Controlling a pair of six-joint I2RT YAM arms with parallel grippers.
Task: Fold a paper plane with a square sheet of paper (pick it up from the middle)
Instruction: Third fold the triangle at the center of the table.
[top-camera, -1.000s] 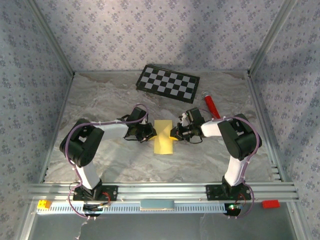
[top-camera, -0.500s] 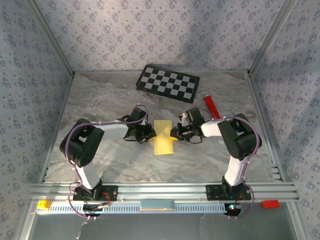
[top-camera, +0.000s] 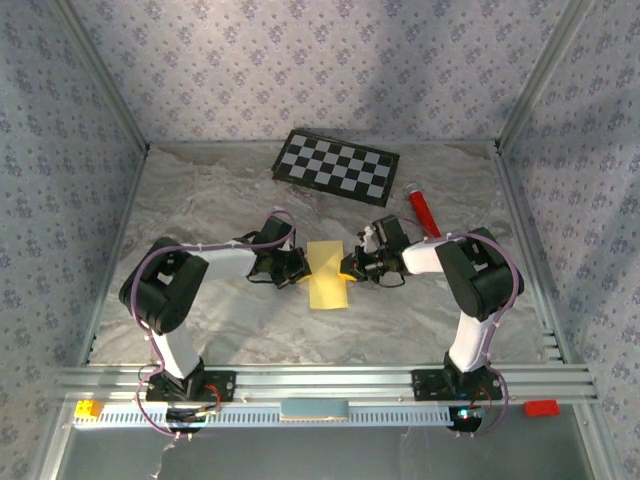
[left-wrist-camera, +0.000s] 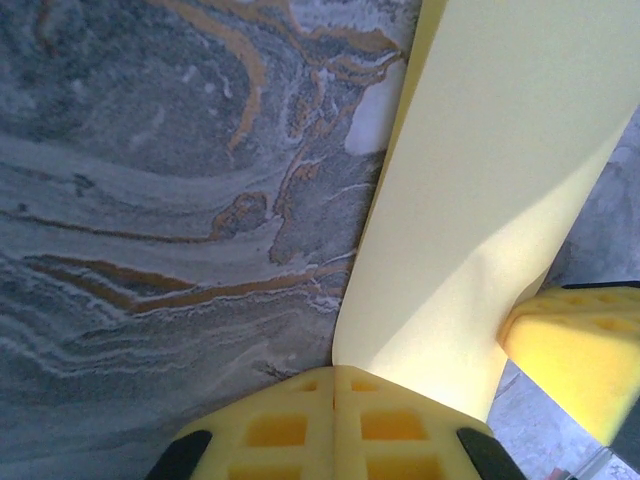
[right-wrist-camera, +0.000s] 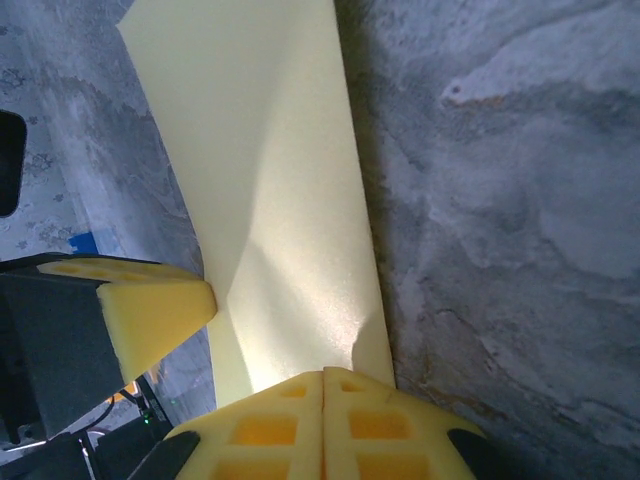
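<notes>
A marbled grey surface (top-camera: 200, 200) carries a black-and-white checkerboard panel (top-camera: 337, 165) at the back. At its centre lies a pale-yellow sheet of thin paper (top-camera: 328, 280), already folded to a narrow rectangle, between the two arms. A small red tube (top-camera: 422, 208) lies apart, back right. The left pincer (top-camera: 299, 267) is clenched on the paper's left edge. The right pincer (top-camera: 348, 268) is clenched on its right edge. In each wrist view the yellow foam pads meet over the sheet. The step looks like setting a lengthwise fold. Done well, both pinches travel level and together, so the thin sheet neither skews nor tears and the crease lands straight.
</notes>
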